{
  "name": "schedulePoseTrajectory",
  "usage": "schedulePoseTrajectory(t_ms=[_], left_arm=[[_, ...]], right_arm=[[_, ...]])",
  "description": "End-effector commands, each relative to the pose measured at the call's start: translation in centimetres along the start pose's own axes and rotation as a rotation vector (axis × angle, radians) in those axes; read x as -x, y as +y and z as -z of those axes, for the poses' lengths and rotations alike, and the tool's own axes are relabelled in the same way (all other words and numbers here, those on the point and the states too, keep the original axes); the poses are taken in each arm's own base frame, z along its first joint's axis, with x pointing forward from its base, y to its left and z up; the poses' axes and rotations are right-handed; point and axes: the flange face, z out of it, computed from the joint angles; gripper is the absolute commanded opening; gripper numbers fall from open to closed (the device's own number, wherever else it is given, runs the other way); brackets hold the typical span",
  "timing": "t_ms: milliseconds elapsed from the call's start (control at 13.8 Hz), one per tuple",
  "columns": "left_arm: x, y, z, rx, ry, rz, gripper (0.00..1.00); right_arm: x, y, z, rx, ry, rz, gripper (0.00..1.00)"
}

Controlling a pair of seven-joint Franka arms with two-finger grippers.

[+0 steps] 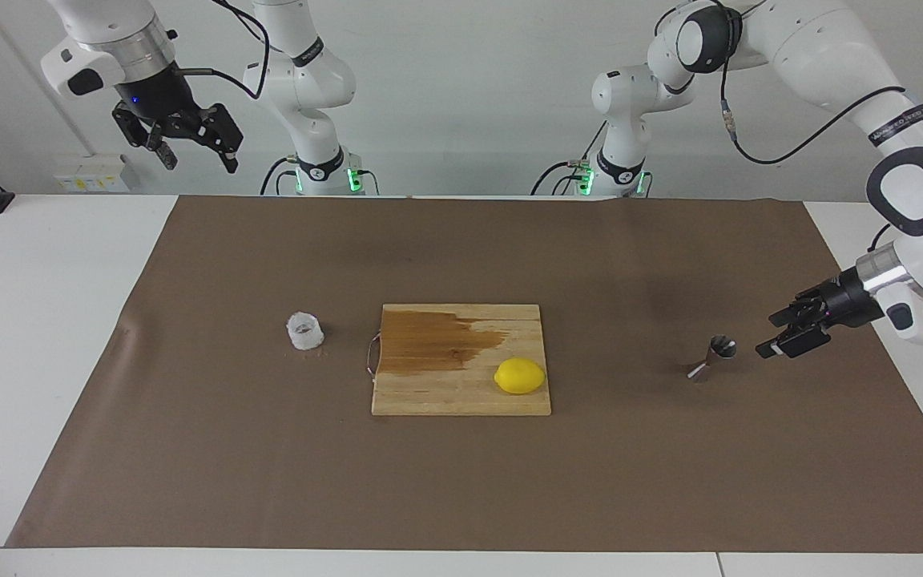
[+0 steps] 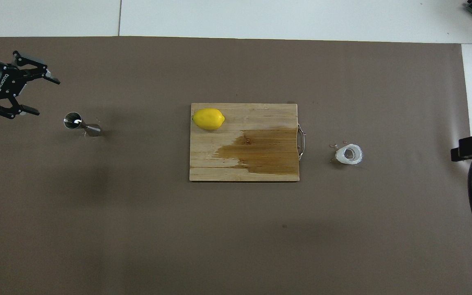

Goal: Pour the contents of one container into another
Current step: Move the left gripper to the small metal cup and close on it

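Brown paper mat (image 1: pixel 461 481) covers white table (image 1: pixel 45 336). Wooden cutting board (image 1: pixel 461 393) at mid-mat, dark wet stain, metal handle toward right arm's end; smooth yellow lemon (image 1: pixel 519 376) on it. Left gripper (image 1: pixel 786 332) raised, turned sideways, fingers spread, empty, just beside shiny steel hourglass jigger (image 1: pixel 714 357), not touching; clear path between. Right gripper (image 1: pixel 181 144) raised, spread, empty, waiting; crinkled translucent white cup (image 1: pixel 304 331) well apart from it, between it and board.

Crinkled white translucent cup (image 1: pixel 304 331): upright, mouth open, left-centre of the facing view. Steel hourglass jigger (image 1: pixel 712 357): upright on brown mat, right-centre of the facing view. Well apart.
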Motion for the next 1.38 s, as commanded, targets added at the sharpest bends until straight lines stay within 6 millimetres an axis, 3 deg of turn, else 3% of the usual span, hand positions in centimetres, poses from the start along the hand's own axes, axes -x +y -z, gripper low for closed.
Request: schedulePoseTrajectory(t_ms=[0,217,362,651,1086,1158,1303], left_arm=[[-2.9,-0.9,-1.2,0.018,-0.056,0.105,1.00],[-5.5,-2.9,-1.1,0.087,-0.080,0.242,1.00],[-5.7,-2.5,-1.4,0.108,-0.068,0.338,1.00],[-6.8,-4.1,-3.3,0.177,-0.108,0.432,1.00],[-7.3,-8.0,-6.8,0.227,-0.184,0.555,1.00],[-8.2,-9.3,-6.9,0.281,-0.231,0.610,1.00],[-8.4,-9.8,-6.9,0.286,-0.235,0.618,1.00]], right_arm=[[0.6,0.4,0.3,-0.023,-0.005,0.019,1.00],[0.6,0.4,0.3,-0.023,-0.005,0.019,1.00],[0.6,0.4,0.3,-0.023,-0.005,0.019,1.00],[0.6,0.4,0.3,-0.023,-0.005,0.019,1.00],[0.6,0.3,0.3,-0.023,-0.005,0.020,1.00],[0.6,0.3,0.3,-0.023,-0.005,0.020,1.00],[0.6,0.3,0.2,-0.023,-0.007,0.020,1.00]])
